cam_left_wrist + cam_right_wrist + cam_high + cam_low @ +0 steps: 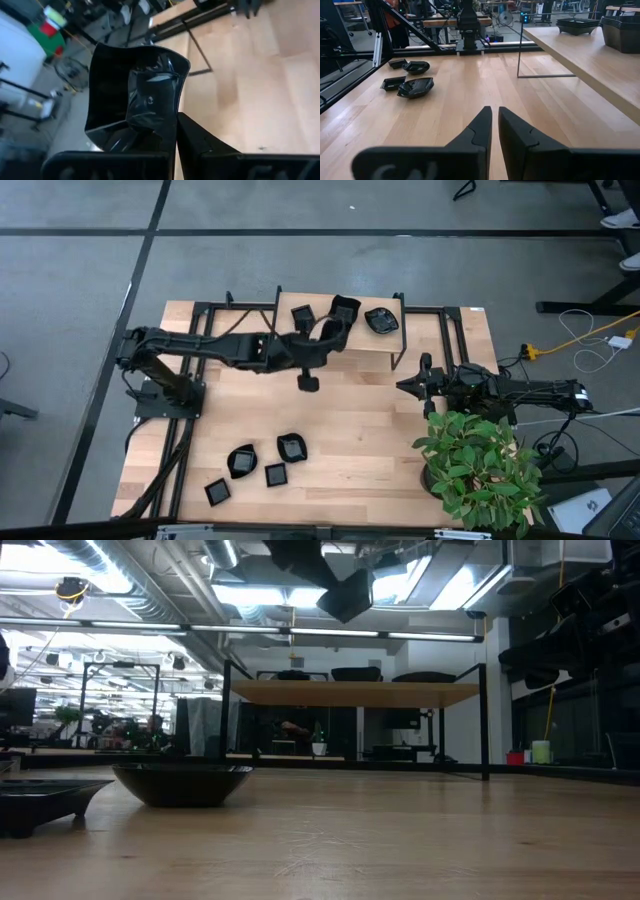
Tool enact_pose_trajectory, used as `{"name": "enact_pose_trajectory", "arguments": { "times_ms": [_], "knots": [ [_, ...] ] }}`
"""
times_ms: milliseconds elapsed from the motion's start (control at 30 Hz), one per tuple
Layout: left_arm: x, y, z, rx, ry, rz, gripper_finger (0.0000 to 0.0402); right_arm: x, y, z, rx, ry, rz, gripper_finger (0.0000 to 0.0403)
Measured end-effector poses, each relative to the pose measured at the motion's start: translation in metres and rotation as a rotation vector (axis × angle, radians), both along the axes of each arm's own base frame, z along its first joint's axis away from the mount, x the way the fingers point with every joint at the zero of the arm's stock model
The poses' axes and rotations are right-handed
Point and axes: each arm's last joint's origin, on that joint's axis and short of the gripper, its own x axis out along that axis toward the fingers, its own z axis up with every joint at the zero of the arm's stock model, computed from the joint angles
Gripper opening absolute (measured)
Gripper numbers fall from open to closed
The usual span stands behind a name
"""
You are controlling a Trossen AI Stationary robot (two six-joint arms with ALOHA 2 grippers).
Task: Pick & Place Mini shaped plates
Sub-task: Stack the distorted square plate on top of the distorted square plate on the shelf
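My left gripper (324, 350) is shut on one glossy black mini shaped plate (135, 95), held high over the raised wooden shelf (350, 345). The low view shows this plate (347, 595) tilted well above the shelf top (355, 693). Other plates rest at three spots on the shelf, a square one (301, 313), one in the middle and a rounded one (380, 320). Several more plates (241, 460) lie on their bases on the table near its front left. My right gripper (403, 385) waits at the right side, shut on nothing (495, 111). My left gripper pinches the plate's rim (172, 131) between its two fingers, one finger (200, 142) on each face of the plate. The plate sticks out beyond the fingertips, tipped up on edge. It is lifted clear of both the shelf and the table.
The shelf stands on thin black legs (519, 50) at the table's far middle. A potted plant (480, 465) fills the near right corner. A black frame rail (200, 315) borders the left and far sides. Bare wood (350, 440) lies between the front-left plates and the plant.
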Motion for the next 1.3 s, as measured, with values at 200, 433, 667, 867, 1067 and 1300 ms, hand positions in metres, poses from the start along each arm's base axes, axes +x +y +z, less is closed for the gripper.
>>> {"name": "enact_pose_trajectory", "arguments": {
  "times_ms": [200, 433, 667, 867, 1067, 1300],
  "knots": [
    [0.001, 0.032, 0.006, 0.072, -0.015, -0.049, 0.0002, 0.0, 0.0, 0.0, 0.0, 0.0, 0.0, 0.0034],
    [0.005, 0.066, 0.009, 0.026, -0.111, -0.153, 0.0002, 0.0, 0.0, 0.0, 0.0, 0.0, 0.0, 0.0034],
    [0.02, 0.091, -0.004, 0.039, -0.175, -0.112, 0.0003, 0.0, 0.0, 0.0, 0.0, 0.001, 0.0, 0.0034],
    [0.025, 0.114, -0.022, 0.024, -0.132, -0.041, 0.0003, 0.0, 0.0, 0.0, 0.0, 0.001, 0.0, 0.0034],
    [0.025, 0.133, -0.035, 0.016, -0.102, 0.007, 0.0002, 0.0, 0.0, 0.0, 0.0, 0.002, 0.0, 0.0034],
    [0.022, 0.14, -0.038, -0.006, -0.097, 0.035, 0.0004, 0.0, 0.0, 0.0, 0.0, 0.002, 0.0, 0.0034]
  ]
}}
